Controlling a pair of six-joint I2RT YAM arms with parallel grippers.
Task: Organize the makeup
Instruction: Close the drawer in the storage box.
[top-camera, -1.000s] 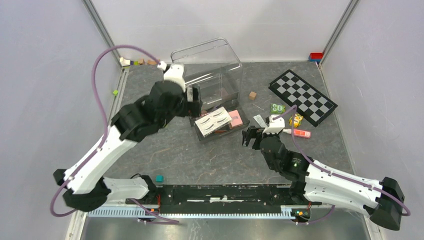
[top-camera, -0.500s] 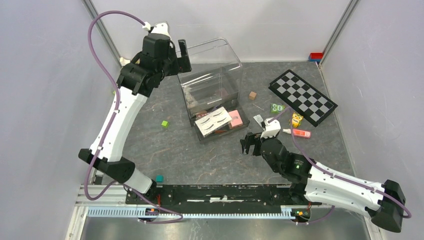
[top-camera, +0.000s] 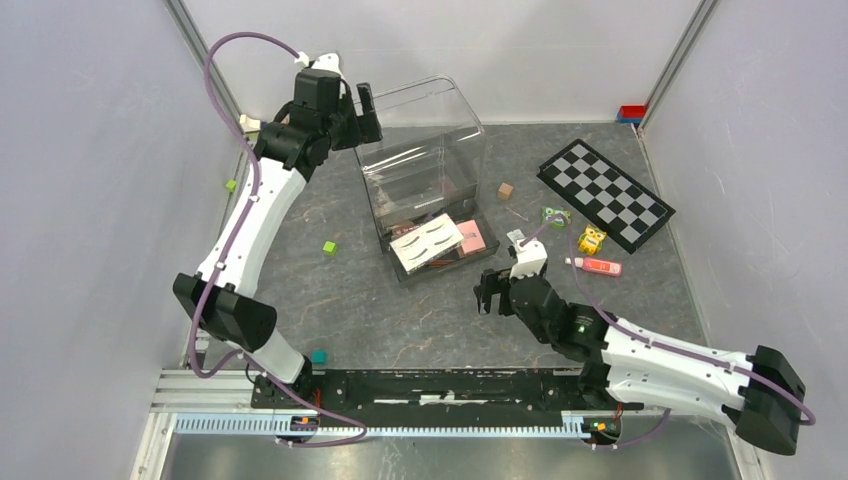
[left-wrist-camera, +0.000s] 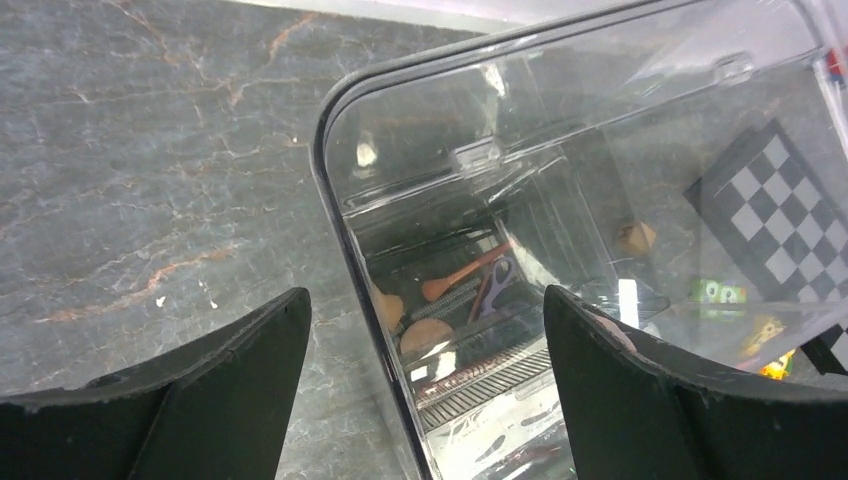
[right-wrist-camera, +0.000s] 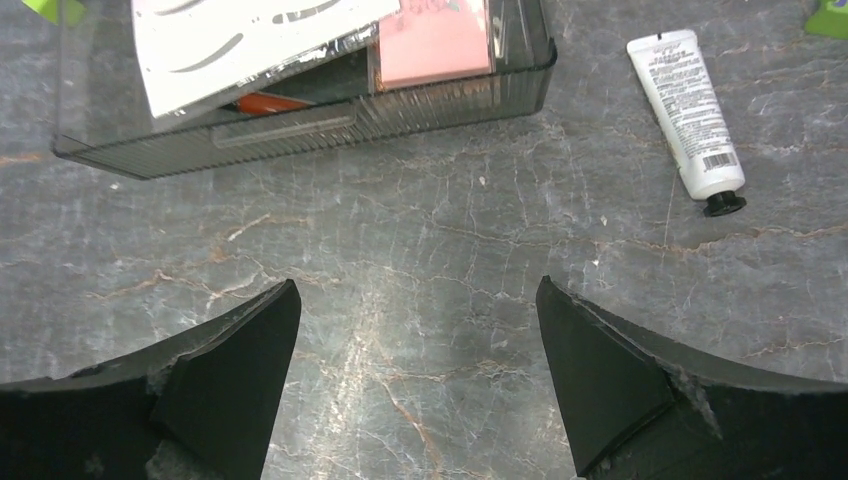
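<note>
left claw (left-wrist-camera: 425, 330): high, jaws apart | right claw (right-wrist-camera: 418, 300): low, jaws apart

Bright, even light; glare on the clear lid (left-wrist-camera: 480, 160) veils the makeup (left-wrist-camera: 428, 335) beneath.

A white eyebrow card (top-camera: 427, 243) and a pink compact (top-camera: 471, 237) lie flat in the smoky tray (right-wrist-camera: 300, 125). A white tube (right-wrist-camera: 688, 105) and a pink tube (top-camera: 598, 265) lie on the table (right-wrist-camera: 450, 300).

The table (top-camera: 400, 320) is veined grey, the checkerboard (top-camera: 605, 195) black-and-white, the eyebrow card (top-camera: 427, 243) white, the compact (top-camera: 472, 238) pink.
</note>
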